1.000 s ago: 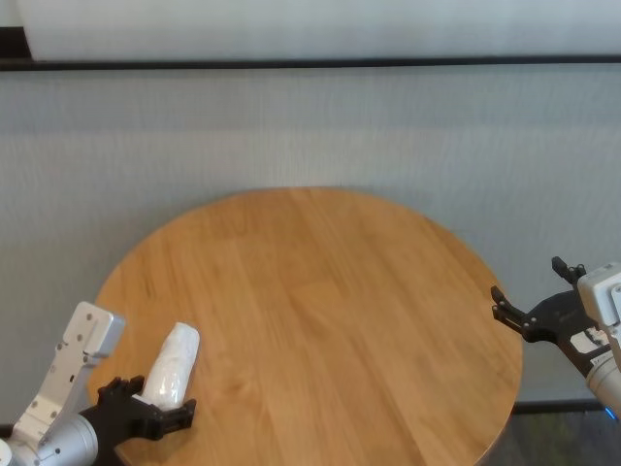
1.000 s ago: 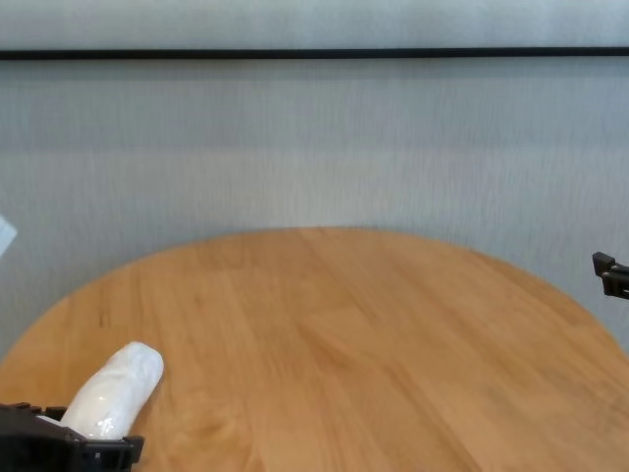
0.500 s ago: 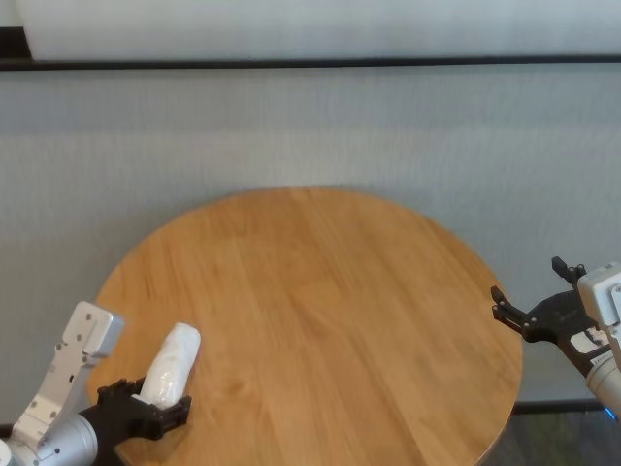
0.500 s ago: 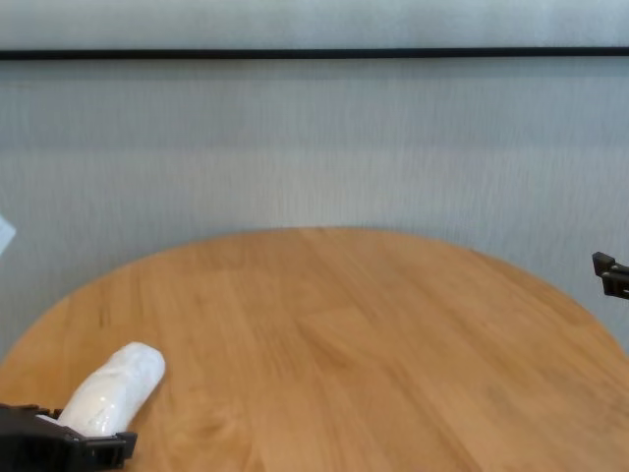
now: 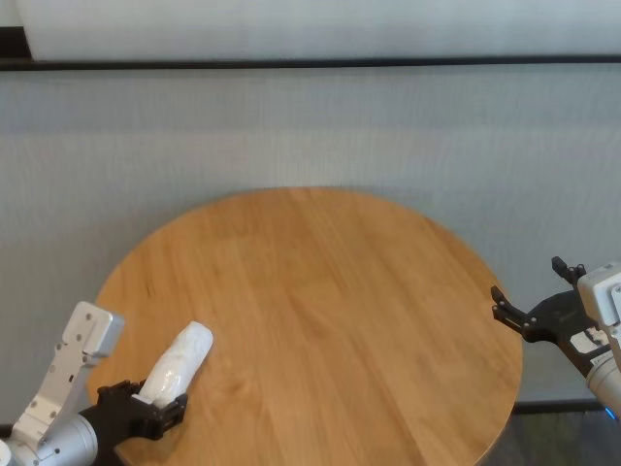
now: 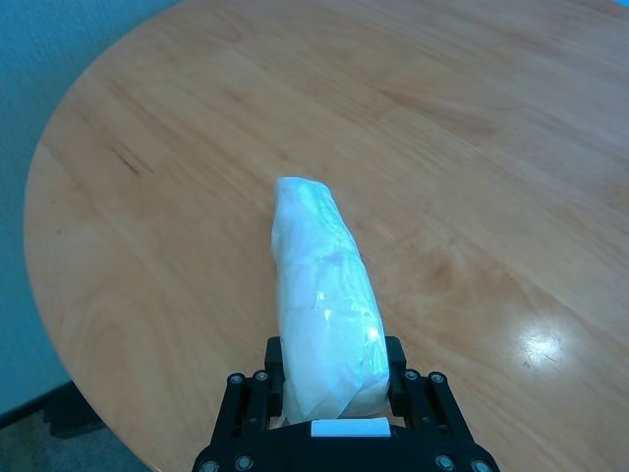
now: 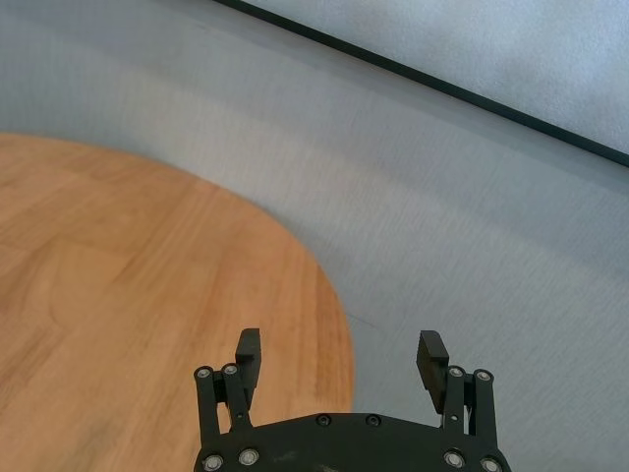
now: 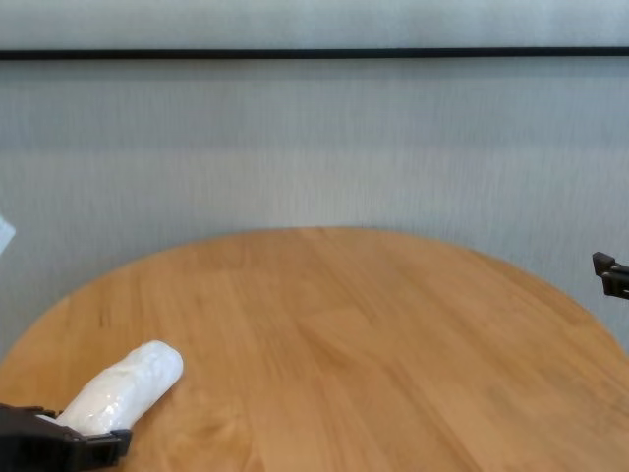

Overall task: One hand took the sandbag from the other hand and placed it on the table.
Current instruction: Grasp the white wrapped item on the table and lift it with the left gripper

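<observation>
White plastic-wrapped sandbag (image 6: 324, 315) lies tilted on the table's (image 5: 330, 291) near-left edge.

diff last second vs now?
The left gripper closed its jaws onto the near end of the sandbag, and the bag's far end swung toward the table centre. The right gripper stayed open off the right edge.

Behind everything stands a pale grey, finely ribbed wall (image 5: 310, 136), well beyond the fingers of either arm. A thin black horizontal band (image 5: 310, 64) crosses it high up, with a lighter whitish panel (image 5: 320, 27) above.
</observation>
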Robot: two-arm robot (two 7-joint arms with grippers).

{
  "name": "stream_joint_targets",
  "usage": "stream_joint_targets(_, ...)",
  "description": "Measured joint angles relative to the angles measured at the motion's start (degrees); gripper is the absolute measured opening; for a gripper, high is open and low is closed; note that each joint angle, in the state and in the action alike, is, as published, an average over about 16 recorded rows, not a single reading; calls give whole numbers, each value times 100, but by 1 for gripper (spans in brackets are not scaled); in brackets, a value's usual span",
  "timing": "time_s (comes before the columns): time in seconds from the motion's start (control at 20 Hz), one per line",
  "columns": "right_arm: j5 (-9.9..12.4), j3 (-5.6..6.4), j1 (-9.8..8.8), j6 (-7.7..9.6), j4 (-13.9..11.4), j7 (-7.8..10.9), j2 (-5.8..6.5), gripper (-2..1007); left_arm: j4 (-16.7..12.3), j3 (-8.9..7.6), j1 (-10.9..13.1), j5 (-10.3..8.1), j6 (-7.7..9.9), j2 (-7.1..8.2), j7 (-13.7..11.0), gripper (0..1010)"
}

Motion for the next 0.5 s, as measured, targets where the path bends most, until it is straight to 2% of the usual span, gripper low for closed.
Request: stream_joint_targets(0.5, 0, 0, 0, 0, 0, 0, 0, 1001, 0, -1, 0, -1, -3, 0, 0, 578)
